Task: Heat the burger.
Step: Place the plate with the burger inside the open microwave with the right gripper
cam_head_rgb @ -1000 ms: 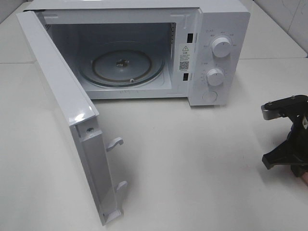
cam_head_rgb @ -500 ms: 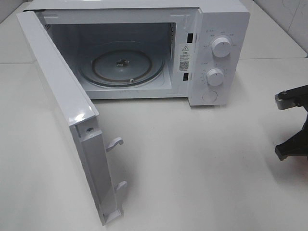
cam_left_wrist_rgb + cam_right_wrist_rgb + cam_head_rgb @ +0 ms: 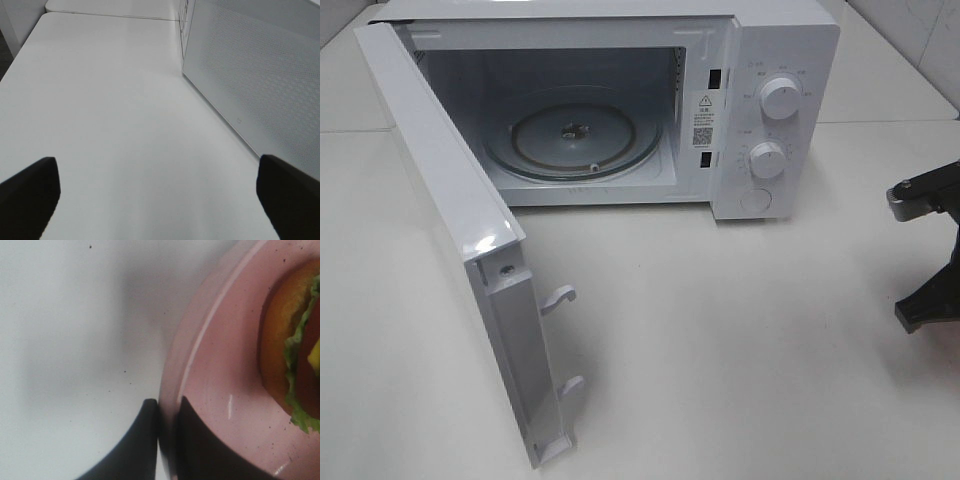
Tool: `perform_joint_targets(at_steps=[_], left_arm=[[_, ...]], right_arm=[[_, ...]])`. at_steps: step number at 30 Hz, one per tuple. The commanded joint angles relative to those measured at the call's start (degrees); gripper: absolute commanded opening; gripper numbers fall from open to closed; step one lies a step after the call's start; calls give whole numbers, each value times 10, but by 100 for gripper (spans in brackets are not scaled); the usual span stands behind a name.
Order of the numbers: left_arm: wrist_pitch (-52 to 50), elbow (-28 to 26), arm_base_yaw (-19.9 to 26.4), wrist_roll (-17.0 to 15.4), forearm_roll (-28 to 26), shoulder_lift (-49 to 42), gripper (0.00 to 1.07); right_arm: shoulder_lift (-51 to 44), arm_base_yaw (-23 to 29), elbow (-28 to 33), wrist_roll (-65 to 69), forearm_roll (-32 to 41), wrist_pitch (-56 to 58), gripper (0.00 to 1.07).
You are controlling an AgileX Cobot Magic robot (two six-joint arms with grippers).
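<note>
Right tool (image 3: 167,407): pinched shut on rim of pink plate (image 3: 215,370), 1 finger each side. Burger (image 3: 280,345) sits on plate, out of high view, likely past right edge, well apart from microwave (image 3: 775,60). Left tool (image 3: 160,187): spread wide, empty, over tabletop (image 3: 100,100) beside door (image 3: 440,200). Door open, glass turntable (image 3: 570,140) bare.

Step judged: carry plate into cavity. Rim grip thin, so hold plate level, move slowly. Enter square, clear latch hooks (image 3: 560,297), centre on turntable before release.
</note>
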Motion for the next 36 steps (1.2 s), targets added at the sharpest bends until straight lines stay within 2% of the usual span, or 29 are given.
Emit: perform_joint_targets(at_steps=[1,7,20,36], left_arm=[[-9,1,-4,1,1,-7,100],[-9,1,-4,1,1,-7,100],[-9,1,-4,1,1,-7,100],[-9,1,-4,1,1,-7,100]], right_arm=[[-9,28,0,14,-42,45,0],[-9,47,0,14,-41,64,0],[-9,125,0,15,-41,125,0],[-84,159,7,14,-40,160,0]])
